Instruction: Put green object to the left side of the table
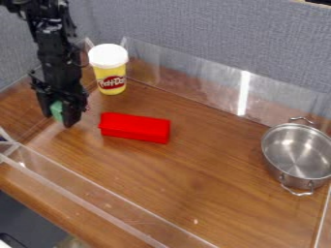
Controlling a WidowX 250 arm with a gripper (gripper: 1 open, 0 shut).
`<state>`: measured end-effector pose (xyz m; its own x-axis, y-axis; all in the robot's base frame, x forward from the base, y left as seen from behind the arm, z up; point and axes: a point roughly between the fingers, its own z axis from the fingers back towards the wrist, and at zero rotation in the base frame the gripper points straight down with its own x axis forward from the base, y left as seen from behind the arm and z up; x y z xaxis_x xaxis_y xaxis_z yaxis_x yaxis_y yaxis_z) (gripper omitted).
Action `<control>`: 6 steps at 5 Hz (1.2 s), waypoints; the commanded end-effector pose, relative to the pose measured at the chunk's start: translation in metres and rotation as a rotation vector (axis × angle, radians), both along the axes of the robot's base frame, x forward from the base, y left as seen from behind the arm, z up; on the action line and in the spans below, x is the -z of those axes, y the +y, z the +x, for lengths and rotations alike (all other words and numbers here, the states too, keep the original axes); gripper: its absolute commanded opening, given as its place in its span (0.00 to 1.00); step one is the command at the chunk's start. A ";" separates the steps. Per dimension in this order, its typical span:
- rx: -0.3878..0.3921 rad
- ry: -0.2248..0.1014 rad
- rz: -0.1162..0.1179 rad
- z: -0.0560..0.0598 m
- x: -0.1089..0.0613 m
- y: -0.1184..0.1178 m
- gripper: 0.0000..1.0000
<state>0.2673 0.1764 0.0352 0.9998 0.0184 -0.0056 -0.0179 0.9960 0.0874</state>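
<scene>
pointing straight down at the left end of the table, my gripper has its jaws pinched on the green object, a small light-green cube that shows as a sliver of green between my black fingers. whether the cube's underside touches the wood i cannot tell from this angle; my fingertips sit right at the surface, near the left acrylic wall and in front of the yellow tub.

counting what is here: one green cube, in my grip. one red rectangular block, lying flat on the brown wood grain just to the right of my fingers, apart from them. one yellow tub with a white lid, standing upright near the grey back panel, just behind and to the right of my wrist. one small steel pot with side handles, open side up, well apart at the right end of the table.

as for writing, the tub carries a label with a red patch on its yellow side, and it reads Play-Doh. the block, the pot and the cube show no lettering that i can make out.
</scene>
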 end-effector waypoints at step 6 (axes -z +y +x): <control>-0.016 -0.104 0.086 0.018 -0.017 0.003 0.00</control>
